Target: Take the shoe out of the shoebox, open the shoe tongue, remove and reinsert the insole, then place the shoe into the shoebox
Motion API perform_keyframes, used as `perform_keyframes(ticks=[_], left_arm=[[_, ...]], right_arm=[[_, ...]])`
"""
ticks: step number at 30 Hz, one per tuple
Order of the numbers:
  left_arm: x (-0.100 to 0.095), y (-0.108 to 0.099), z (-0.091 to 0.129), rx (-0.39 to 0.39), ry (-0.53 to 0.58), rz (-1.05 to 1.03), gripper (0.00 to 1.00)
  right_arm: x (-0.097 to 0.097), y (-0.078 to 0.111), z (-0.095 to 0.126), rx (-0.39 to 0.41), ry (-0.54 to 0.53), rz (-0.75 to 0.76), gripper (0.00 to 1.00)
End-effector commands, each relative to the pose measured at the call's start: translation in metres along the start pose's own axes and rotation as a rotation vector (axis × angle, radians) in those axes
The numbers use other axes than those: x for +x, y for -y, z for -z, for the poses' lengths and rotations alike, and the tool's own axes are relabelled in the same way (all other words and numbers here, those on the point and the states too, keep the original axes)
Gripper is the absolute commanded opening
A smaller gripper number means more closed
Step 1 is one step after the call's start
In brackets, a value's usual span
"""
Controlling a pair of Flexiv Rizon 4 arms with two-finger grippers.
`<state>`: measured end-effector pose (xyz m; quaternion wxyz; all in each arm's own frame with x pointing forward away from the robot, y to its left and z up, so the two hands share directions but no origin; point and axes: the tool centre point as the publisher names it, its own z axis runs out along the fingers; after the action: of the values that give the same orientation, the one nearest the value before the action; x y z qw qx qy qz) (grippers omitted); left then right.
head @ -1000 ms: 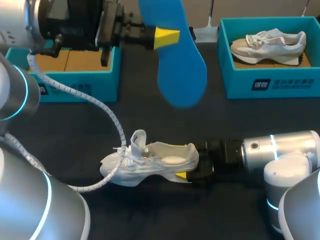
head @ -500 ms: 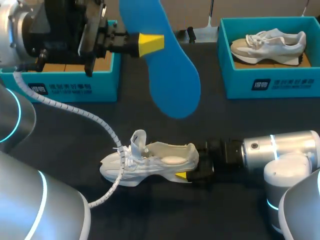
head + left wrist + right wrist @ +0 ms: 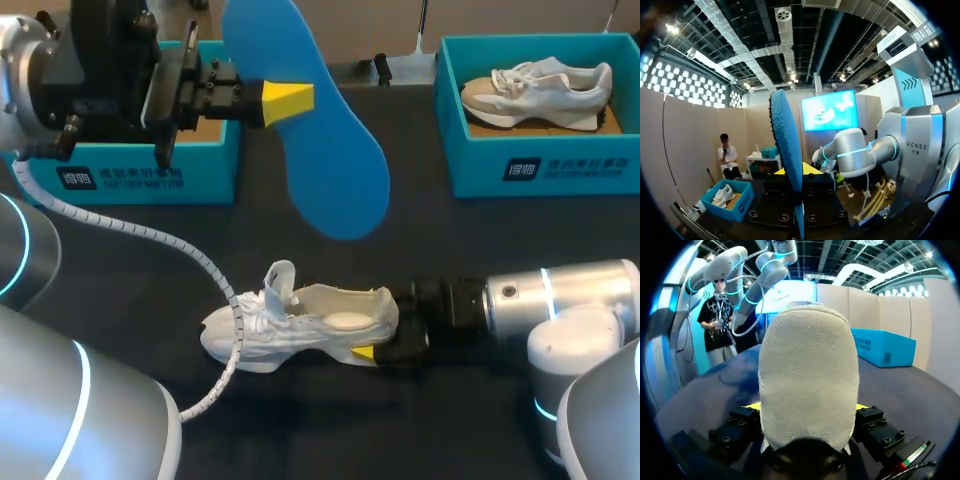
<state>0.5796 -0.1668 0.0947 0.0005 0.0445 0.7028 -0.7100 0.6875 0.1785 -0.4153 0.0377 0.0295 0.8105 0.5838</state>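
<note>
The white lace-up shoe (image 3: 300, 325) lies on the dark table (image 3: 450, 240), heel clamped in our right gripper (image 3: 365, 350). Our left gripper (image 3: 285, 100) pinches the blue foam insole (image 3: 320, 150) aloft; we should feed it in toe-first.

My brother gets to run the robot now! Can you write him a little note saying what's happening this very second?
Left gripper: shut on the blue insole, held up in the air above the table.
Right gripper: shut on the heel of the white shoe, which sits on the table.
Done: shoe out of the left shoebox, insole out.
To do: put the insole back in, then the shoe back into the box.
</note>
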Motion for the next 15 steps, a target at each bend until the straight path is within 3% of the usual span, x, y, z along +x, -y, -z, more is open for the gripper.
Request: perform_keyframes(ticks=[1, 8, 13, 15], left_arm=[[0.001, -0.001, 0.0, 0.002, 0.001, -0.001, 0.0], [0.001, -0.001, 0.0, 0.002, 0.001, -0.001, 0.0], [0.001, -0.001, 0.0, 0.002, 0.001, -0.001, 0.0], [0.001, -0.001, 0.0, 0.002, 0.001, -0.001, 0.0]], right_arm=[[-0.004, -0.011, 0.009, 0.071, -0.012, 0.009, 1.0], [-0.005, -0.021, 0.026, 0.191, -0.006, 0.047, 1.0], [-0.004, -0.029, 0.041, 0.353, -0.017, 0.033, 1.0], [-0.002, -0.033, 0.046, 0.456, -0.028, 0.025, 1.0]])
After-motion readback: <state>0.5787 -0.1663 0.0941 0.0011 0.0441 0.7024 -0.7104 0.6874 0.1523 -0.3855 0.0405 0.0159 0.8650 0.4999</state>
